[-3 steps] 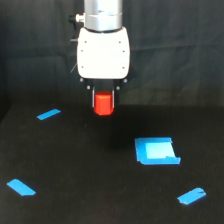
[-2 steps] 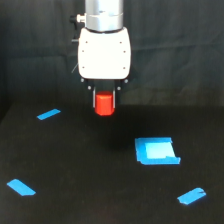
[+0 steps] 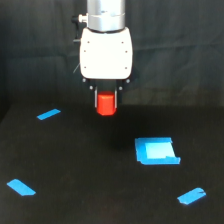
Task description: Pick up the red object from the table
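The red object (image 3: 105, 104) is a small red-orange stub held between the dark fingers of my gripper (image 3: 105, 106), which is shut on it. It hangs under the white gripper body, clear of the black table (image 3: 90, 170), near the middle of the exterior view. The object's top shows between the fingers.
A blue square patch (image 3: 156, 150) lies on the table toward the exterior view's right. Blue tape strips sit at the left (image 3: 48, 114), lower left (image 3: 21, 187) and lower right (image 3: 191, 196). A black curtain hangs behind.
The gripper has shifted slightly toward the exterior view's right with the red object still in its grasp. The blue pieces have not moved.
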